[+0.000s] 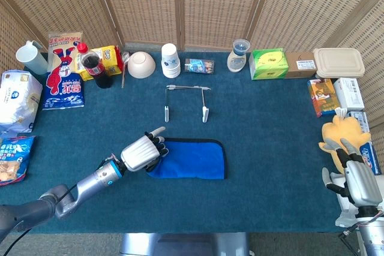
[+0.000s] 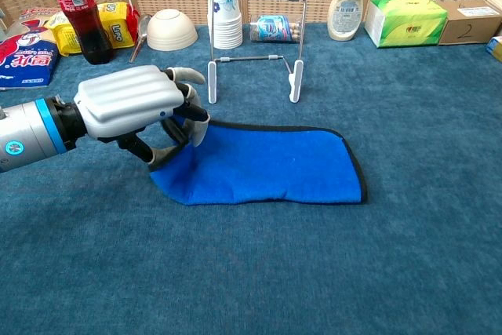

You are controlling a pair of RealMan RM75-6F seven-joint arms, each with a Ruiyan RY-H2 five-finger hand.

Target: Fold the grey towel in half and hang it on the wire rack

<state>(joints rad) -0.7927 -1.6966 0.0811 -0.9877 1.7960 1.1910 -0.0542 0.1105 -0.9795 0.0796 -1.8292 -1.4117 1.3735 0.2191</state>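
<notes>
Left hand on towel left end (edge pinched, lifted).

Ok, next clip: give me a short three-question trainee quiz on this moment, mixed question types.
1. True or false: the left hand grips the left end of the towel.
2. Which thing stands right behind the wire rack at its left side? A) paper cup stack B) green tissue pack C) cola bottle
3. Fill in: the right hand sits at the table's ____ edge, away from the towel.

Key
1. True: its fingers curl around the lifted end.
2. A.
3. Right, next to a yellow plush toy.
</notes>
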